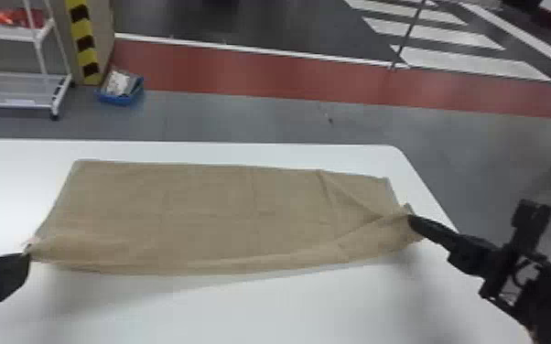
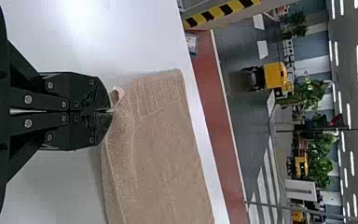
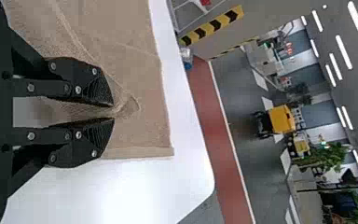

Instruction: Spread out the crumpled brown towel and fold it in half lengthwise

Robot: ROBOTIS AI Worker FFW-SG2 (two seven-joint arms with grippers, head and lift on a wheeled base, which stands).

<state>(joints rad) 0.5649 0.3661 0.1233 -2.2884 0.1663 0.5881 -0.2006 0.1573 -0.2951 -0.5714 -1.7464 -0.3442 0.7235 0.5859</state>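
Observation:
The brown towel [image 1: 224, 210] lies spread across the white table as a wide rectangle, its near edge raised at both ends. At its near left corner is my left gripper [image 1: 28, 257]; in the left wrist view the left gripper [image 2: 111, 111] is shut on the corner of the towel [image 2: 158, 149]. My right gripper [image 1: 411, 220] is opening at the near right corner, where diagonal creases run inward. Seen from the right wrist, the right gripper [image 3: 113, 112] has bunched cloth of the towel [image 3: 135, 74] loose between its parted fingertips.
The white table [image 1: 251, 306] has its far edge just beyond the towel and a rounded far right corner. On the floor behind stand a white shelf cart [image 1: 18, 89] and a blue bin [image 1: 121, 88], well off the table.

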